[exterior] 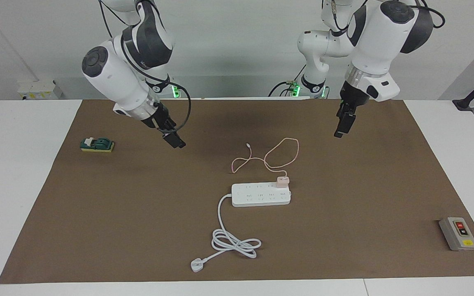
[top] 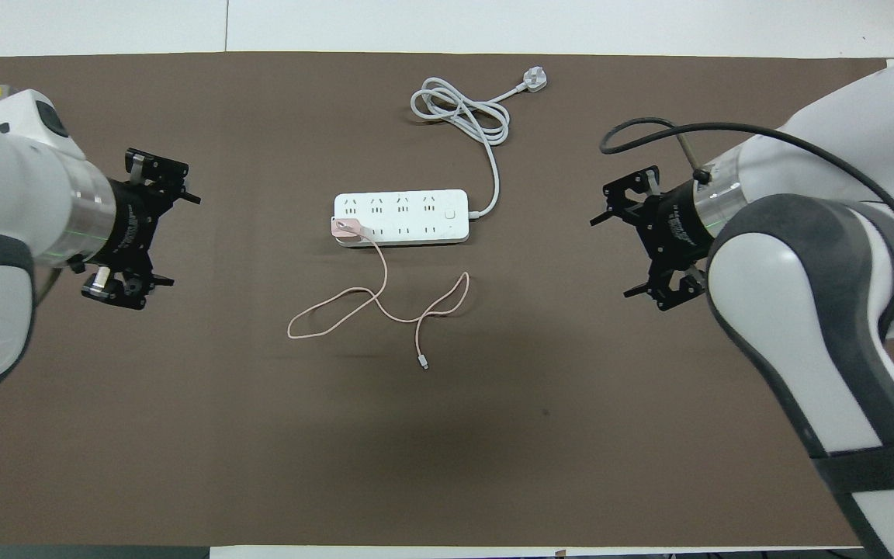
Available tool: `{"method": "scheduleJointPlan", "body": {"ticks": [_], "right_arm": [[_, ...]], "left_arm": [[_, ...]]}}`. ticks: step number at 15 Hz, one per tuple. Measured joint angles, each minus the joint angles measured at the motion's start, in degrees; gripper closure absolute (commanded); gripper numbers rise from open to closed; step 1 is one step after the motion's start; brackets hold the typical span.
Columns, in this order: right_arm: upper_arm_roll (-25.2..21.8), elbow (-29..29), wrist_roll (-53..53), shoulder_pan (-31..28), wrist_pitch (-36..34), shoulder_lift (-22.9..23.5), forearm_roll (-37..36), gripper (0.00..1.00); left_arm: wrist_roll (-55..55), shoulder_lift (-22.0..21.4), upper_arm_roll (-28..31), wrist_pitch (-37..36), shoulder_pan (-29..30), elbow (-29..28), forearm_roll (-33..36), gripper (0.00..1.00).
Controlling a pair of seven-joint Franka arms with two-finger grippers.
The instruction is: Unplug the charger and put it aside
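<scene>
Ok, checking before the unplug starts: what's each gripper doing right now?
Left gripper: open, empty, over the mat.
Right gripper: open, empty, over the mat.
Charger: plugged into the power strip.

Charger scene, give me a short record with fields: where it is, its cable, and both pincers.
charger: plugged into the power strip, at the end toward the left arm
cable: looped on the mat, on the robots' side of the strip
left pincer: open, in the air, empty
right pincer: open, in the air, empty
</scene>
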Motion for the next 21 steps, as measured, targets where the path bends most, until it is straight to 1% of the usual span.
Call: {"method": "scheduleJointPlan", "body": {"ticks": [2, 4, 6, 8, 10, 14, 16, 19, 21], "right_arm": [[0.03, -0.03, 4.67, 1.35, 3.91, 1.22, 1.55, 0.00], [0.02, -0.11, 7.82, 1.72, 8.35, 2.87, 4.73, 0.00], [0.02, -0.21, 8.79, 2.20, 11.97, 4.83, 7.93, 0.00], [0.02, -0.31, 9.43, 3.11, 14.65, 7.06, 8.64, 0.00], [0.05, -0.38, 10.19, 4.91, 18.13, 9.18, 9.50, 0.00], [0.04, -0.34, 13.09, 7.32, 25.38, 13.88, 17.28, 0.00], [0.05, 0.16, 13.02, 7.63, 27.07, 16.18, 18.10, 0.00], [0.30, 1.96, 12.92, 8.14, 27.03, 18.50, 18.16, 0.00], [0.45, 2.53, 12.92, 9.36, 27.08, 19.19, 18.54, 0.00]], "left_arm": [[-10.22, 2.97, -0.03, 0.96, -1.53, 0.31, 0.34, 0.00], [-15.24, 6.10, -0.01, 1.68, -2.48, 0.98, 0.24, 0.00], [-18.85, 8.70, -0.02, 4.56, -3.53, 1.24, 0.05, 0.00], [-20.97, 10.68, -0.06, 6.78, -4.54, 1.80, -0.44, 0.00], [-21.44, 12.73, -0.04, 7.30, -5.41, 3.25, -1.08, 0.00], [-23.17, 16.24, -0.05, 8.97, -6.71, 4.90, -2.08, 0.00], [-25.33, 18.48, -0.02, 9.05, -7.99, 5.53, -2.11, 0.00], [-29.04, 24.07, 0.02, 9.08, -8.88, 9.81, -2.07, 0.00], [-29.47, 26.30, 0.13, 9.14, -8.88, 11.68, -2.06, 0.00]]}}
